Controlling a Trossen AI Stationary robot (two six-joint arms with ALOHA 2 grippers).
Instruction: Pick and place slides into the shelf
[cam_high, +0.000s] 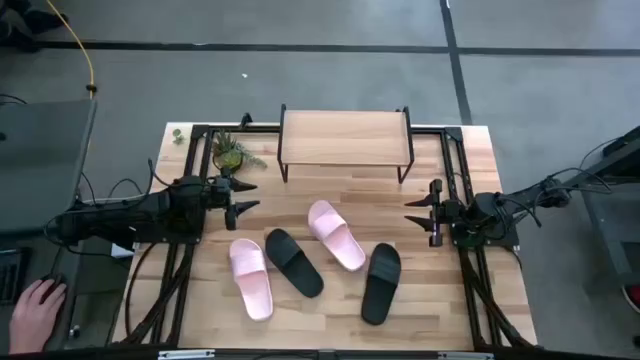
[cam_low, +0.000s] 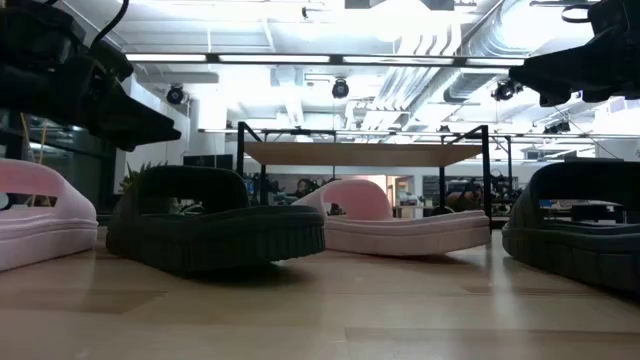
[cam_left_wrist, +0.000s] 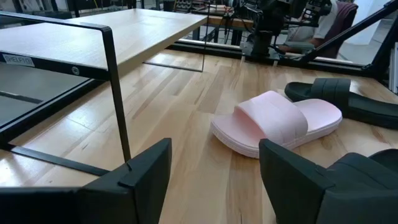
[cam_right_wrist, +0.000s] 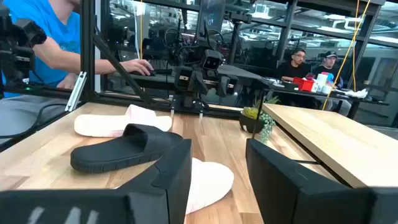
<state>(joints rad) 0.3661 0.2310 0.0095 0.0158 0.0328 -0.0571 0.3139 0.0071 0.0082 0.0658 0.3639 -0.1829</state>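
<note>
High view: wide-strapped slides (cam_high: 336, 234); plank-topped shelf (cam_high: 345, 137)

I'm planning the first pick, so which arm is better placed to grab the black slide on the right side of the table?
Probably the right arm. Its open claw hangs just beside that black slide, while the left claw, also open, sits across the table beyond the other slides.

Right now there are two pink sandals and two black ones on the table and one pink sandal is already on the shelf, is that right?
Not quite. The shelf top is bare in the high view; both pink sandals and both black sandals lie on the table.
</note>
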